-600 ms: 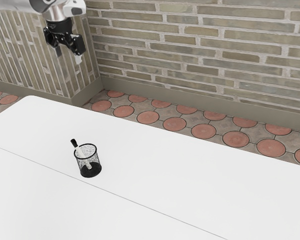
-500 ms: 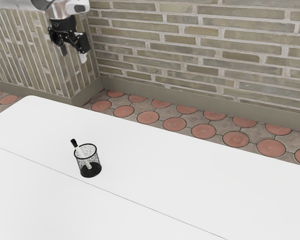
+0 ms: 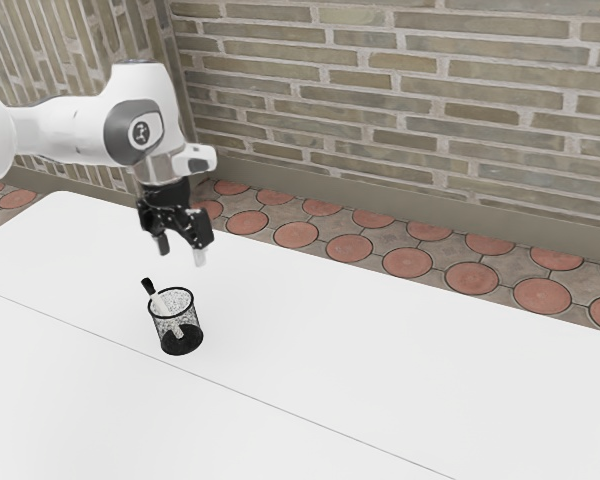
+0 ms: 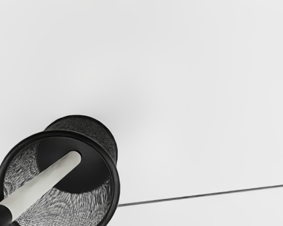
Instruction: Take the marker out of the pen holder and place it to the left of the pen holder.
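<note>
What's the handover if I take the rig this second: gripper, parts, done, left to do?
Gripper: the black two-finger gripper is open and empty, in the air near the pen holder.
Things: the white marker with a black end leans inside the round black mesh pen holder, black end sticking out past the rim. The holder stands upright on the white table.
Done: neither part of the task; marker not grasped.
Left: line up on the marker, close on it, lift it clear of the rim, lay it left of the holder, release.
</note>
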`<control>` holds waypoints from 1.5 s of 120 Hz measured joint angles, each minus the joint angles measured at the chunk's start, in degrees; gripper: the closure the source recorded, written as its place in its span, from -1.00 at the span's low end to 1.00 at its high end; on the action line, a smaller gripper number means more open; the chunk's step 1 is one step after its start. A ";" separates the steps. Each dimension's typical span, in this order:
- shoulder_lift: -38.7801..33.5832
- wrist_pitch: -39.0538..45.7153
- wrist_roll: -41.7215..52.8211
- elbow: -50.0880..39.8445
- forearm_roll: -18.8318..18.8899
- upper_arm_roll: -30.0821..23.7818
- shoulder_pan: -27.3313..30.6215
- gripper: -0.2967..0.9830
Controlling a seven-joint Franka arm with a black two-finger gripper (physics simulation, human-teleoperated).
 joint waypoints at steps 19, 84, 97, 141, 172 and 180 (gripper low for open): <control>-0.31 3.62 -3.52 -2.92 -3.26 0.35 3.24 -0.50; 5.47 8.08 -10.59 -4.17 -6.34 6.78 5.06 -0.50; 5.33 9.17 -7.99 -4.48 -5.74 6.93 4.66 -0.50; 4.36 9.69 0.72 -7.31 -5.52 7.03 4.83 -0.50; 4.95 10.09 4.82 -6.20 -6.77 7.07 4.78 -0.50; 5.03 10.20 5.69 -6.06 -7.21 7.08 4.63 -0.50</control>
